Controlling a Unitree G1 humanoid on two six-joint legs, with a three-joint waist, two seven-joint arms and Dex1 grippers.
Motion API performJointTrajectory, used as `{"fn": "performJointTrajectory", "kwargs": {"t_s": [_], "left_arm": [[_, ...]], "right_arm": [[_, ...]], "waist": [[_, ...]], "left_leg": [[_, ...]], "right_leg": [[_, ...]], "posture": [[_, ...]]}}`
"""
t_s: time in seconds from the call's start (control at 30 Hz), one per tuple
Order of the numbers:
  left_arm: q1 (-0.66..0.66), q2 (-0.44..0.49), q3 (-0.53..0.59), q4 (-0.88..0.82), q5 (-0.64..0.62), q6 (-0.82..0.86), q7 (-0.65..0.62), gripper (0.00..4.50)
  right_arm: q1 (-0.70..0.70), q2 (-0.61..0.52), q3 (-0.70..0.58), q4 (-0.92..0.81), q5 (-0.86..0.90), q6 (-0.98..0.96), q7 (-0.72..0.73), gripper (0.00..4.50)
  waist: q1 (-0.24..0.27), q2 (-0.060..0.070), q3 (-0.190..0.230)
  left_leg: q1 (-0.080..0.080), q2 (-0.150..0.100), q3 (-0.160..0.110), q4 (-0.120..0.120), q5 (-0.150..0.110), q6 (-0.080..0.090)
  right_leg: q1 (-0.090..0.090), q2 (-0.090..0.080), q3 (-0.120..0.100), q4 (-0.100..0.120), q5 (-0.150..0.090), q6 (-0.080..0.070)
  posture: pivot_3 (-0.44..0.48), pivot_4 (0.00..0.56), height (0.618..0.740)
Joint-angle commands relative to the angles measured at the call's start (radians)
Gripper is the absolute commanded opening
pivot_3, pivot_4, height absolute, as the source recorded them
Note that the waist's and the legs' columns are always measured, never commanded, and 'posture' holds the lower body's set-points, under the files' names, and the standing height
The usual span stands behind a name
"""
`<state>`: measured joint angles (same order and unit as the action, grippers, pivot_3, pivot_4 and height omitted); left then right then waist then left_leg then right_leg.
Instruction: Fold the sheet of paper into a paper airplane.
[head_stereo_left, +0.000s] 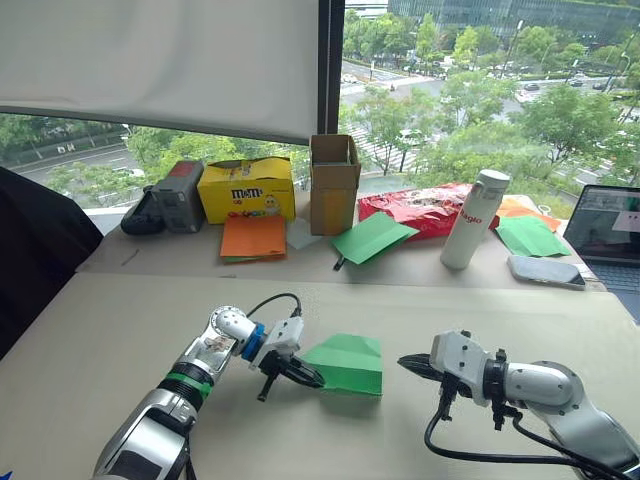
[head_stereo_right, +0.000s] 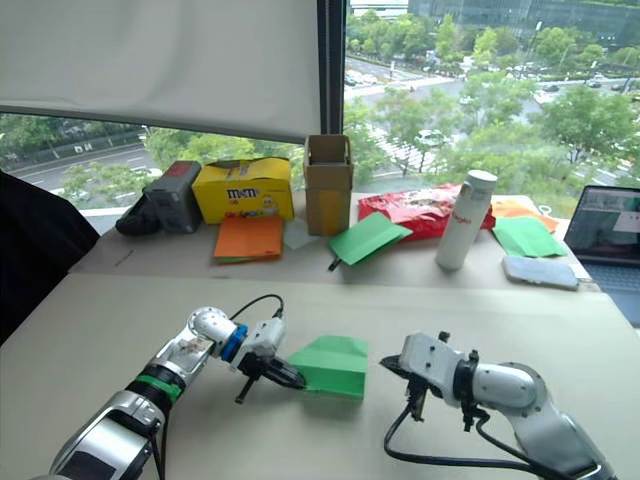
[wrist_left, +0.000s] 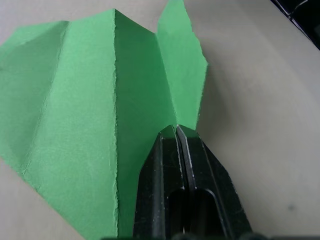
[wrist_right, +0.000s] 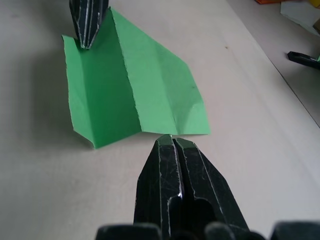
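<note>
The sheet of paper (head_stereo_left: 350, 362) is bright green and folded into layered flaps with a raised centre crease. It sits on the table between my two grippers, tented a little above its shadow. My left gripper (head_stereo_left: 315, 380) is shut on the paper's left edge, its fingertips (wrist_left: 170, 134) pinching the end of a fold. In the right wrist view the left gripper (wrist_right: 86, 35) grips the sheet's far corner. My right gripper (head_stereo_left: 403, 362) is shut with nothing in it. Its tip points at the paper's right edge (wrist_right: 175, 131) and stays a short way off it.
Along the window ledge stand a black device (head_stereo_left: 165, 200), a yellow box (head_stereo_left: 247, 188), orange paper sheets (head_stereo_left: 253, 238), a cardboard box (head_stereo_left: 334, 183), loose green sheets (head_stereo_left: 372, 238), a red bag (head_stereo_left: 420, 208) and a white bottle (head_stereo_left: 474, 218). A phone (head_stereo_left: 545, 270) and laptop (head_stereo_left: 610, 230) lie far right.
</note>
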<state>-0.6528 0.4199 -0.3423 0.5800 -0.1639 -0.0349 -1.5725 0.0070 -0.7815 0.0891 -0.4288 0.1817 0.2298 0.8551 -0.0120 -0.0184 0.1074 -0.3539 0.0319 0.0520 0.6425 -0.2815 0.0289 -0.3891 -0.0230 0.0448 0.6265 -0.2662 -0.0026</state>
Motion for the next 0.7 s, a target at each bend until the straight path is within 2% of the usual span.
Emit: {"fn": "performJointTrajectory", "kwargs": {"t_s": [0.03, 0.3, 0.43, 0.7], "left_arm": [[-0.025, 0.022, 0.081, -0.082, -0.084, 0.108, -0.005, 0.04], [-0.021, 0.066, 0.141, -0.194, -0.13, 0.235, 0.024, 0.04], [-0.025, 0.051, 0.159, -0.207, -0.142, 0.264, 0.062, 0.04], [-0.023, 0.035, 0.136, -0.211, -0.129, 0.268, 0.053, 0.04]], "right_arm": [[-0.031, 0.021, 0.003, -0.056, 0.05, 0.049, 0.013, 0.0], [-0.043, 0.061, 0.129, -0.036, 0.025, 0.117, 0.04, 0.0], [-0.006, 0.051, 0.209, 0.062, -0.069, -0.003, 0.054, 0.0], [0.017, 0.064, 0.245, 0.183, -0.143, -0.125, 0.05, 0.0]], "waist": [[0.0, 0.0, 0.0], [0.001, 0.001, -0.001], [0.004, 0.001, -0.001], [0.0, 0.001, -0.001]], "left_leg": [[0.0, 0.0, 0.0, 0.0, 0.0, 0.0], [0.001, 0.0, 0.0, 0.0, 0.0, 0.0], [0.002, -0.001, -0.001, 0.002, 0.0, 0.0], [0.002, -0.001, -0.001, 0.001, 0.0, 0.0]], "right_leg": [[0.0, 0.0, 0.0, 0.0, 0.0, 0.0], [0.0, 0.0, 0.0, 0.001, 0.0, 0.0], [-0.001, 0.0, 0.0, 0.0, 0.0, 0.0], [0.001, 0.0, 0.001, 0.0, 0.0, 0.0]], "posture": [[0.0, 0.15, 0.74], [0.0, 0.15, 0.74], [0.0, 0.15, 0.74], [0.0, 0.15, 0.74]]}}
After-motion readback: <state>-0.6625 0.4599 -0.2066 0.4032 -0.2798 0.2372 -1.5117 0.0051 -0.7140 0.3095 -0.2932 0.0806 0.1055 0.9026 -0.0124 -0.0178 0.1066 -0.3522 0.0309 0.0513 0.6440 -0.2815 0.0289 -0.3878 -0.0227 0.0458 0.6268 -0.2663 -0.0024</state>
